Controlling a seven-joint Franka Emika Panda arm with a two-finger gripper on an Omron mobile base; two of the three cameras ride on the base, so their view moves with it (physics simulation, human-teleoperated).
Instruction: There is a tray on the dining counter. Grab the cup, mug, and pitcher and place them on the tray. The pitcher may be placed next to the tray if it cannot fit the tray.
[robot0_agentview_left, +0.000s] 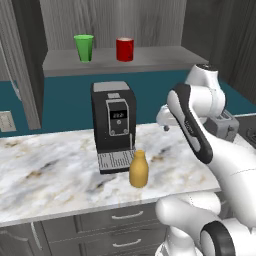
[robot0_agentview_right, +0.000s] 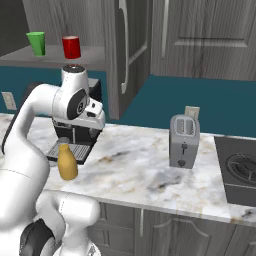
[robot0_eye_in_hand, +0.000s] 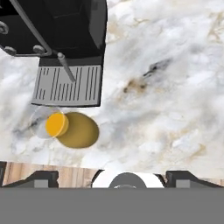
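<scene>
The yellow-orange pitcher (robot0_agentview_left: 138, 170) (robot0_agentview_right: 67, 161) stands upright on the marbled worktop, just in front of the coffee machine's drip grid. From above it appears at the lower left of the hand view (robot0_eye_in_hand: 76, 130). The green cup (robot0_agentview_left: 84, 48) (robot0_agentview_right: 36, 43) and the red mug (robot0_agentview_left: 124, 49) (robot0_agentview_right: 71, 47) stand side by side on a grey wall shelf (robot0_agentview_left: 160, 57). My gripper (robot0_eye_in_hand: 113, 177) hangs open and empty above the worktop, to the right of the pitcher and well above it. The tray and the dining counter are out of view.
A black coffee machine (robot0_agentview_left: 113, 120) (robot0_agentview_right: 75, 135) (robot0_eye_in_hand: 57, 26) stands behind the pitcher. A grey toaster (robot0_agentview_right: 183, 141) sits further right on the worktop (robot0_agentview_right: 135, 170), and a stove top (robot0_agentview_right: 240, 170) lies at the far right. Dark drawer fronts (robot0_agentview_left: 120, 220) run below.
</scene>
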